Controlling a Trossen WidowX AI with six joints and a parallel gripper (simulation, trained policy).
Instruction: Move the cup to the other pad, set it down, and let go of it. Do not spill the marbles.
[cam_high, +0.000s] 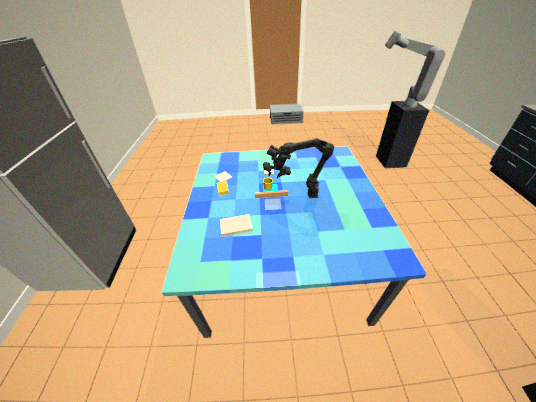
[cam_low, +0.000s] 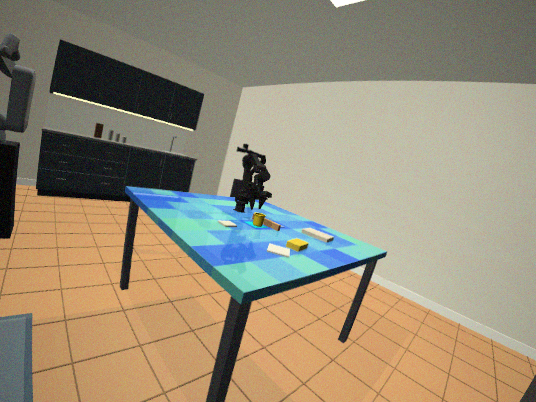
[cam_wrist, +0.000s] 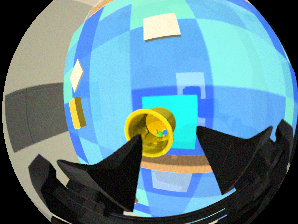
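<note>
The black, angular two-fingered claw (cam_high: 276, 173) (cam_low: 256, 207) (cam_wrist: 169, 134) is spread with nothing pinched between its tapering fingers, just above the round yellow cup with a glossy, metallic-looking wall (cam_high: 268, 184) (cam_low: 258, 219) (cam_wrist: 149, 131). In the wrist view one fingertip overlaps the cup's rim; whether they touch, I cannot tell. The cup stands upright on the flat, square cyan pad (cam_high: 274, 188) (cam_low: 251, 224) (cam_wrist: 186, 117), towards one side of it. Small, round green and blue marbles (cam_wrist: 160, 134) show inside.

A long, narrow wood-brown bar (cam_high: 271, 194) (cam_low: 272, 225) (cam_wrist: 185, 163) lies between that pad and a pale lavender, smooth-looking square (cam_high: 273, 204) (cam_wrist: 171, 181). On the table patched in blue and aqua rectangles (cam_high: 350, 250) (cam_low: 215, 265) (cam_wrist: 240, 65), a boxy yellow block (cam_high: 223, 188) (cam_low: 297, 244) (cam_wrist: 77, 113) sits near a thin, off-white tile (cam_high: 223, 176) (cam_low: 278, 250) (cam_wrist: 76, 75). A thicker, matt cream slab (cam_high: 236, 225) (cam_low: 317, 234) lies apart from the cup.
</note>
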